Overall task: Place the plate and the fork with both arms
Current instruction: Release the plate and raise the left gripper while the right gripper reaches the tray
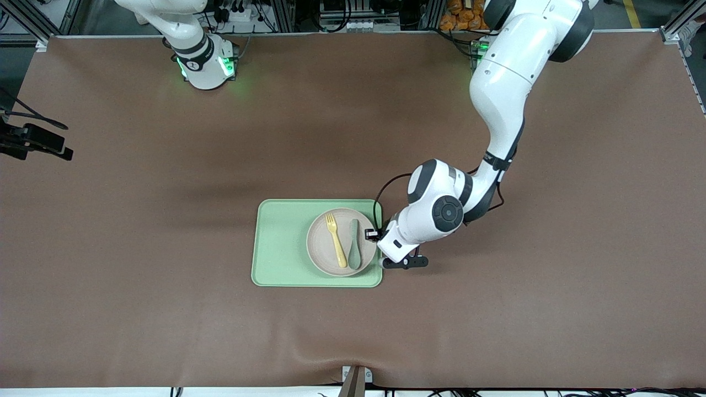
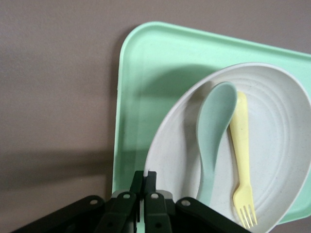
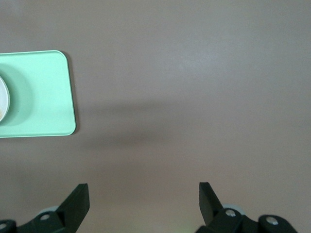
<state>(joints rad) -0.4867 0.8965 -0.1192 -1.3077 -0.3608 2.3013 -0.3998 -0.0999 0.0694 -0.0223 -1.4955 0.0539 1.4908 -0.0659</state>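
Observation:
The round speckled plate [image 1: 319, 242] lies on the light-green tray [image 1: 278, 242], at the tray's end toward the left arm. The pale-yellow fork [image 1: 335, 240] lies in the plate beside a teal spoon [image 1: 353, 245]. My left gripper [image 1: 377, 241] is low at the plate's edge toward the left arm. In the left wrist view it [image 2: 145, 178] is shut on the rim of the plate [image 2: 277, 145], with the fork [image 2: 240, 160] and spoon [image 2: 214, 131] lying in it. My right gripper [image 3: 144, 194] is open and empty over bare table, with the tray's end [image 3: 39, 92] in its view.
The brown table mat [image 1: 138, 220] surrounds the tray on all sides. The right arm's base [image 1: 205, 63] stands at the table's top edge and its hand is at the left edge of the front view. This black gripper [image 1: 33, 140] juts in at the right arm's end.

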